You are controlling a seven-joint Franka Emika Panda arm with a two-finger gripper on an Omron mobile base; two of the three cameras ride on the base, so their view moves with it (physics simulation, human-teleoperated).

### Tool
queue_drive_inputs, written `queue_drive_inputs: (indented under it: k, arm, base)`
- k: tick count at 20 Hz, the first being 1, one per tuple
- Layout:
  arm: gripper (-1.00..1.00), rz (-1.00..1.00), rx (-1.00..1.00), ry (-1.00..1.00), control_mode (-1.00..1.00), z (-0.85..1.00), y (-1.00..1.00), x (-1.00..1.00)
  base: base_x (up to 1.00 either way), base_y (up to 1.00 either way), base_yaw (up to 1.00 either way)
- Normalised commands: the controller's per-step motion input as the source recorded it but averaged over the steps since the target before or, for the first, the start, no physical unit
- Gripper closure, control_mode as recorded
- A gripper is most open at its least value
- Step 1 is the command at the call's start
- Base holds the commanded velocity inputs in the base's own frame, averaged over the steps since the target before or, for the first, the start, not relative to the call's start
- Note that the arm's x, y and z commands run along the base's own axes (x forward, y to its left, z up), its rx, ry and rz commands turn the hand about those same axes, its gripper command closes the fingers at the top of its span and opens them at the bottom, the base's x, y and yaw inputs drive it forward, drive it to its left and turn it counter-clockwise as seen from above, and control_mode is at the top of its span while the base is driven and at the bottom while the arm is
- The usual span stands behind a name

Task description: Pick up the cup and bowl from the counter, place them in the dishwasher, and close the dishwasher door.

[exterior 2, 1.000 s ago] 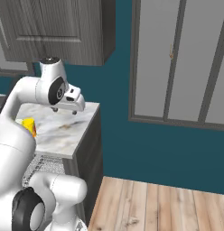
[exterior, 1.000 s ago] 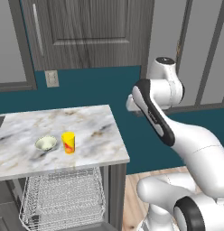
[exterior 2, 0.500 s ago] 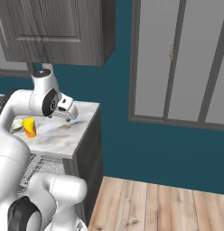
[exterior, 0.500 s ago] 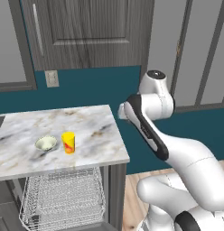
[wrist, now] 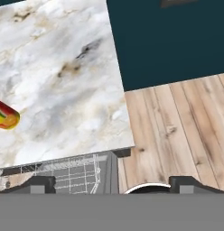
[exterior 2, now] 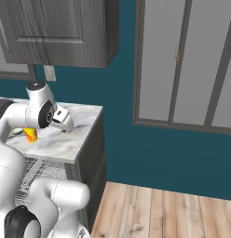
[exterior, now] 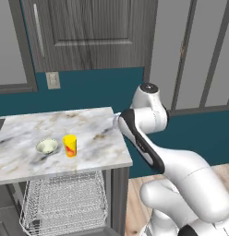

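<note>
Yellow, with a red, green and orange pattern, the cup [exterior: 69, 145] stood on the marble counter [exterior: 93, 138] just beside the pale bowl [exterior: 47, 146]; the gripper [wrist: 111, 183] hung empty, jaws apart, seemingly above the counter's right end.

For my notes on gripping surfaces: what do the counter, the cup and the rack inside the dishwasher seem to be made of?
The counter looks like polished marble: white with grey and tan veins. The cup looks like smooth plastic or glazed ceramic, yellow with a red, green and orange pattern; the look leaves this open. The rack looks like white coated wire, a thin open grid.
</note>
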Motion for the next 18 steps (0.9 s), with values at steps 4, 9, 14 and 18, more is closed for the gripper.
queue_drive_inputs:
  k: [4, 9, 14, 18]
  arm:
    - [-1.00, -0.06, 0.03, 0.00, -1.00, -0.26, 0.40, 0.08]
    - [-1.00, -0.05, 0.03, 0.00, -1.00, -0.21, 0.41, 0.15]
    - [-1.00, -0.02, 0.05, 0.00, -1.00, -0.09, 0.38, 0.22]
    - [-1.00, 0.00, 0.06, 0.00, -1.00, -0.03, 0.35, 0.28]
  base:
    - [0.00, 0.00, 0.00]
    - [0.00, 0.00, 0.00]
    - [0.00, 0.00, 0.00]
    - [0.00, 0.00, 0.00]
